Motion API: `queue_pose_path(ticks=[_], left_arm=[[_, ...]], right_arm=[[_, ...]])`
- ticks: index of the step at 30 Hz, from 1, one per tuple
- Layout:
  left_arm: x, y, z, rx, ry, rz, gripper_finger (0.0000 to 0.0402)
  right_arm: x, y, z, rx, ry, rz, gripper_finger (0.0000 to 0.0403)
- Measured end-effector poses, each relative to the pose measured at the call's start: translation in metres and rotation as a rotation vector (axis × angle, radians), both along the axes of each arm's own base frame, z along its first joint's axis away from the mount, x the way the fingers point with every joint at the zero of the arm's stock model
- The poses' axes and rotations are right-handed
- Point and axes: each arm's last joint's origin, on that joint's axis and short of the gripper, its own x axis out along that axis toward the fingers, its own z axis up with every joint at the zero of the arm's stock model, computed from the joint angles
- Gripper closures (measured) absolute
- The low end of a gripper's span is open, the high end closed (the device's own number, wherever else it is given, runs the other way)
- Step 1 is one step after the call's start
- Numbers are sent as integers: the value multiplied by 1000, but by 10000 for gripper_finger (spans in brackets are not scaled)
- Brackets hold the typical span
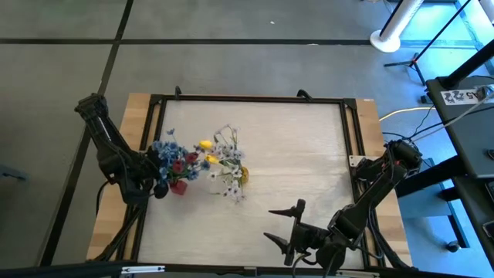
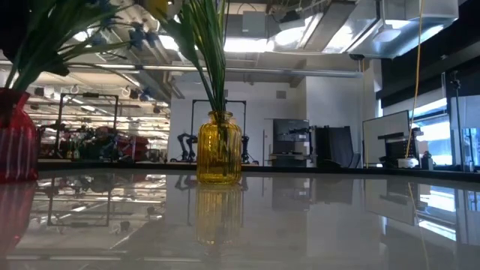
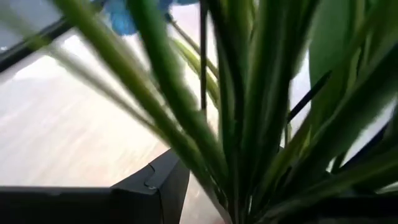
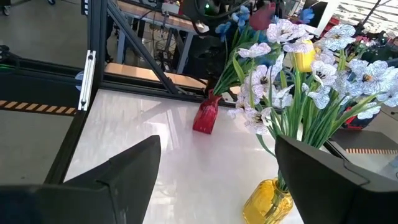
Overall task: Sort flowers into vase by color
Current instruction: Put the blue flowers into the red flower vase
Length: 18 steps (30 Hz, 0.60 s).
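A red vase (image 1: 179, 187) (image 4: 205, 117) stands left of centre and holds blue blooms (image 1: 164, 148) and dark red buds (image 1: 187, 161). To its right, a yellow vase (image 1: 243, 176) (image 2: 219, 150) holds white sprigs (image 1: 228, 154) (image 4: 280, 74) and yellow tulips (image 1: 205, 145) (image 4: 303, 56). My left gripper (image 1: 160, 185) (image 3: 267, 186) is at the red vase's left side, open, with green stems (image 3: 236, 124) between its fingers. My right gripper (image 1: 270, 224) (image 4: 217, 162) hovers open near the table's near edge, pointing at the vases and clear of them. My left gripper has the red vase's green stems (image 3: 186, 143) running up between its open fingers, one finger (image 3: 155, 186) on either side. Whether a finger touches the stems I cannot tell.
A black frame (image 1: 255, 99) borders the white table top on the far, left and right sides. The table's right half (image 1: 309, 162) holds nothing but my right arm. Off the table on the right are cables and a stand.
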Motion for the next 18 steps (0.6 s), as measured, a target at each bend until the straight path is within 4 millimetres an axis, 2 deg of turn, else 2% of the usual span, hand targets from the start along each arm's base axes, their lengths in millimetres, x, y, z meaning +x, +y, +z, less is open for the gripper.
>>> queue_pose_path(ticks=[8, 18], left_arm=[[0, 0, 0, -18, 24, -6, 228], [-1, 0, -1, -9, 63, -27, 327]], right_arm=[[0, 0, 0, -4, 5, 4, 88], [0, 0, -1, -6, 7, 4, 88]])
